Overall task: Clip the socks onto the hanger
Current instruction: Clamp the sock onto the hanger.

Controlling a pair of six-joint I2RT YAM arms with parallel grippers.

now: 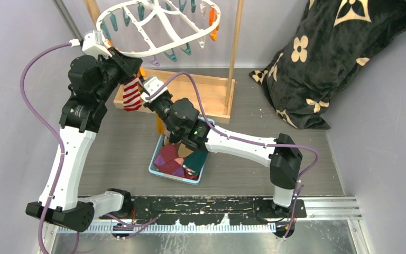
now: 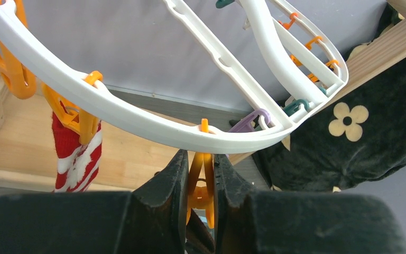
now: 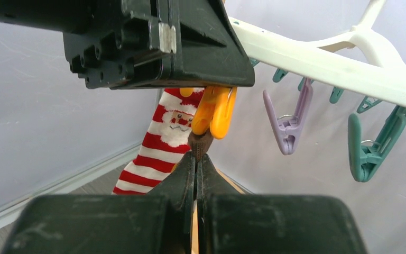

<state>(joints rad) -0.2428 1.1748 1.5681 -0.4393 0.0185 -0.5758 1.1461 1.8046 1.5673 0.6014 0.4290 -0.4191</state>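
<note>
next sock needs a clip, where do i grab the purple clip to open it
Likely pinch the purple clip across its two splayed upper arms, just under the hanger rim, coming up from below: it hangs with the closed tip down and arms spread.

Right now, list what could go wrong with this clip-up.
1. The right jaws pinch only a tip of the brown sock at the orange clip; it may miss the mouth or slip out.
2. The left jaws squeeze that clip under the hanger; a push may tilt it.
3. The striped sock hangs close by and could get nudged.
</note>
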